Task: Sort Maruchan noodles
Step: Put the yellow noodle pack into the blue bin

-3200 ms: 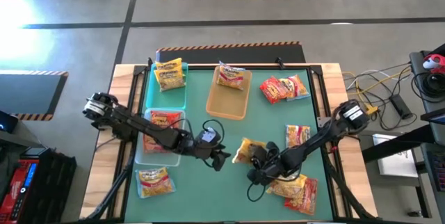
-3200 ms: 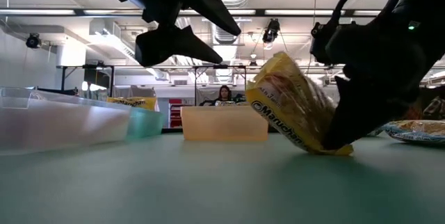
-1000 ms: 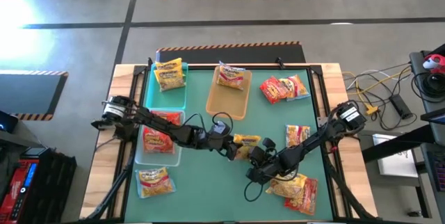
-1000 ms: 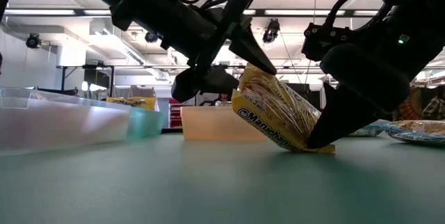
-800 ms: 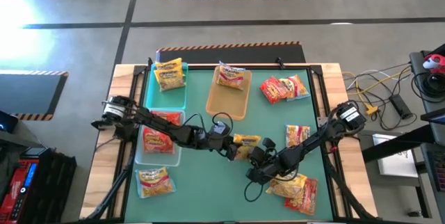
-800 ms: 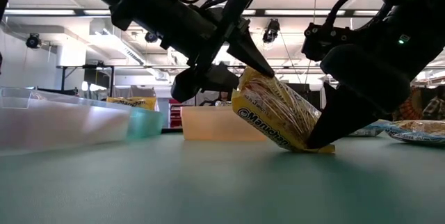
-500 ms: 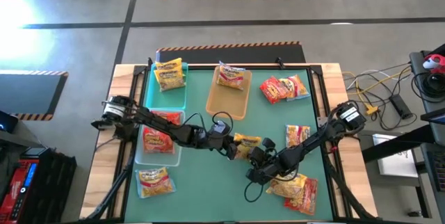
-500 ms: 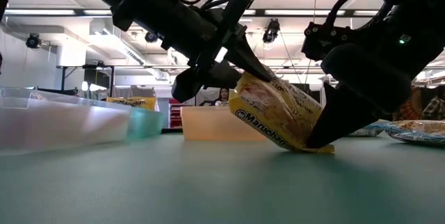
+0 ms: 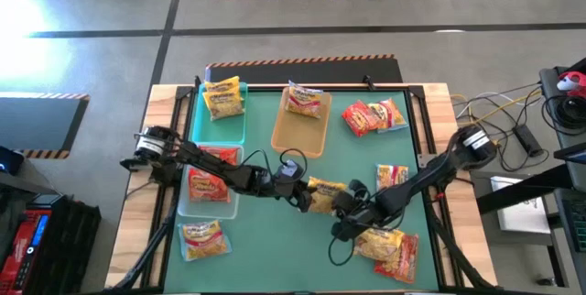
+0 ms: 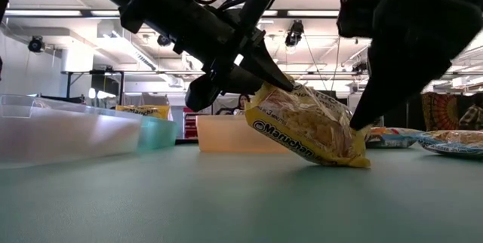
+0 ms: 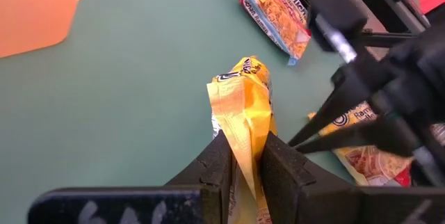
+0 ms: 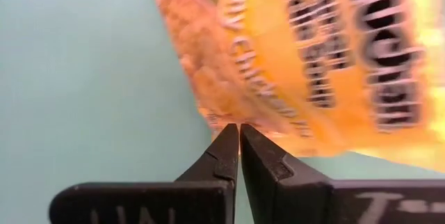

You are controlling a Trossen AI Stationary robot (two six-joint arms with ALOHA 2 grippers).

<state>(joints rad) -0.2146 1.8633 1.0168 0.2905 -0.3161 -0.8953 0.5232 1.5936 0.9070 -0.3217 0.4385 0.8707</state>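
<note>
I am watching the left gripper [image 11: 242, 156] pinching the crimped end of a yellow noodle packet [image 10: 306, 132] near the middle of the green table [image 9: 275, 267]. Its fingers are standing nearly closed, with only the thin seam of the wrapper between them. The packet is tilting, its low corner touching the table and its upper end lifting toward the left gripper. The right gripper [image 12: 240, 142] is fully closed with nothing between its fingers, and its tips are sitting just beside the packet's far end; I cannot tell whether they are touching it.

I am judging the packet to be light and crinkly, with a slick film that is likely to slide under a weak pinch. The dry block inside is probably brittle, so squeezing across the body is risking breakage. The flat seam at either end looks like the safest hold, and the left gripper is using it.

Other packets are lying around: two in the teal tray [image 9: 225, 125], one in the tan tray [image 9: 297, 135], one in the clear tray [image 9: 210, 203], and several loose on the table's right side.
</note>
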